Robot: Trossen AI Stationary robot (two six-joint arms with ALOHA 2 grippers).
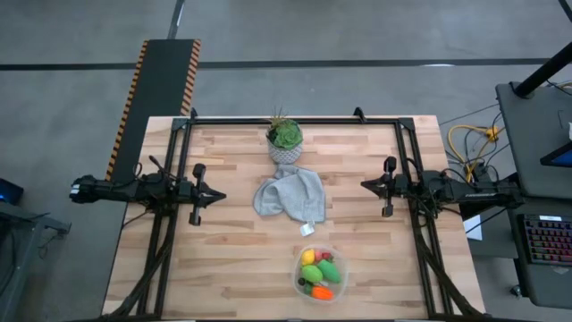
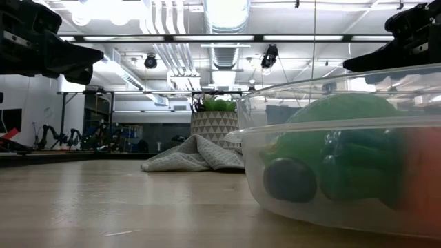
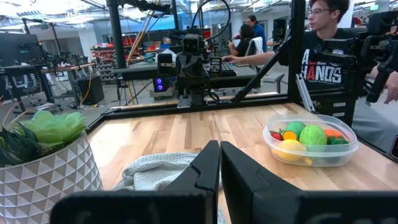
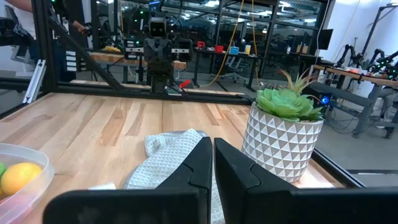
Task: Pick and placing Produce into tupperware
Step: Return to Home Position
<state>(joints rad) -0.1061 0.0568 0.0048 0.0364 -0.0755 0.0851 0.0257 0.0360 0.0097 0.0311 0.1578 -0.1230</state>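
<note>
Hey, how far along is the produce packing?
Looks finished: the produce sits inside the tupperware, and the high view shows none loose on the table, only the grey cloth and potted plant. Nothing is in hand; the left gripper and right gripper are shut, empty, at opposite table sides. Nothing appears left.

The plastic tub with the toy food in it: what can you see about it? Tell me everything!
The tupperware is a clear, roundish plastic tub, open on top. It stands upright on the wooden table near the edge opposite the potted plant, close to the grey cloth. Inside lies toy produce: a yellow lemon, green pieces, an orange carrot and bits of red. Only the table and the toys touch it.
</note>
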